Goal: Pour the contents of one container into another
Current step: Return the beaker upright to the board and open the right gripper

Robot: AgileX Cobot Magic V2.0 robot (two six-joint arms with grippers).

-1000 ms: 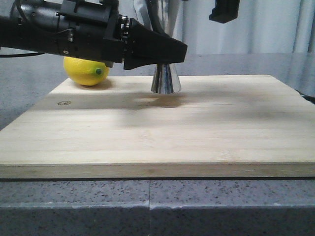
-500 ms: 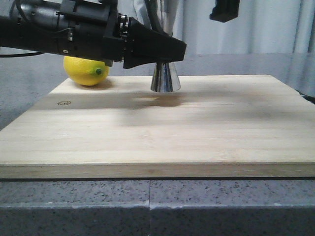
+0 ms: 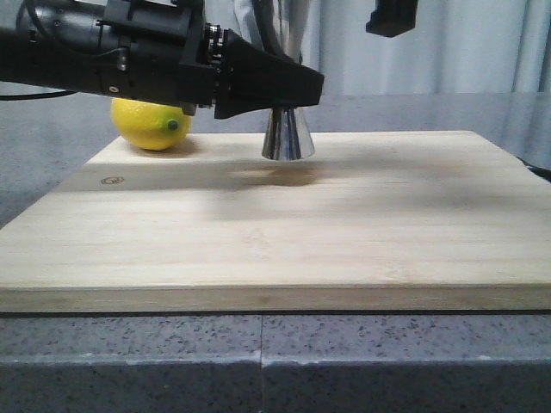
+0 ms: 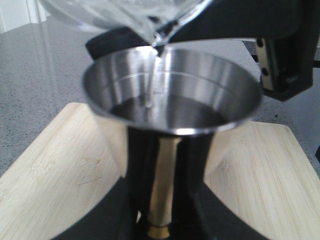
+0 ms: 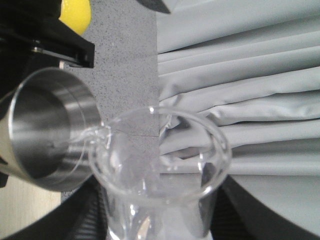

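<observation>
At the same height as before, the jigger point(image 4: 172, 107) is clamped in the left gripper point(image 3: 297, 90); liquid is being poured from the beaker point(image 5: 160, 175), clamped in the right gripper point(image 5: 150, 235); a steady tilt is needed next.

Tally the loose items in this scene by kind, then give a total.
Glass beaker: 1
Steel jigger: 1
Lemon: 1
Wooden cutting board: 1
Total: 4
</observation>
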